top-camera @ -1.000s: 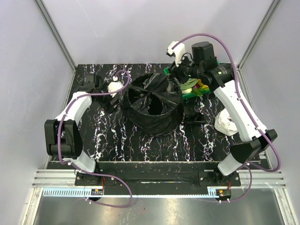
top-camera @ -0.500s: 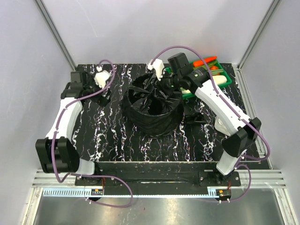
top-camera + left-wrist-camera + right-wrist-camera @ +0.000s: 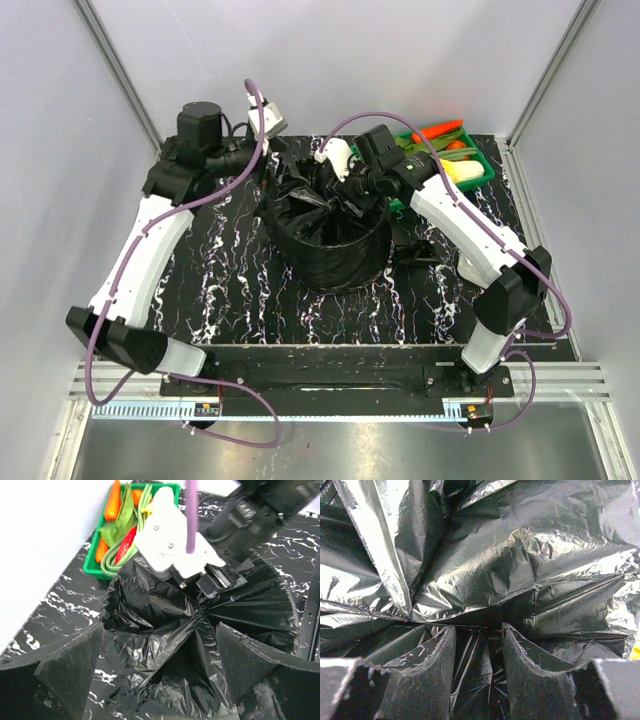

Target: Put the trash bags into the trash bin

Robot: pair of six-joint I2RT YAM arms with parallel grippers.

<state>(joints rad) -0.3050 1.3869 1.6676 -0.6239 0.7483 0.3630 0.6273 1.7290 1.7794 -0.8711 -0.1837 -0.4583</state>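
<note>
One trash bag (image 3: 325, 228) is in view, draped over a round, tapered form and covering it on all sides. That form is presumably the trash bin, but none of its wall shows. The film dips into the mouth, so the bag looks partly seated, with its centre bunched high instead of pushed down.

Relation to the right gripper (image 3: 346, 190): the film lies immediately ahead of and below its fingertips, at the rim of the mouth nearest that arm. In the right wrist view the right gripper (image 3: 477, 635) has its fingers at a narrow gap with dark folds showing between them. I cannot tell whether the film is pinched or merely behind the gap. The bag has no clear long axis; its creases radiate from the middle and run toward these fingertips.

Relation to the left gripper (image 3: 160, 672): fully spread and holding nothing, it hovers over the opposite rim, with the mouth ahead of and beneath it. Judged nearer to the film: the right.

Material: thin, glossy black plastic, sharply creased and floppy. It is likely to slip or spring back unless pressed well in.

Beyond the right gripper sits a green vegetable tray (image 3: 482, 172) on the marbled black tabletop (image 3: 240, 290).
</note>
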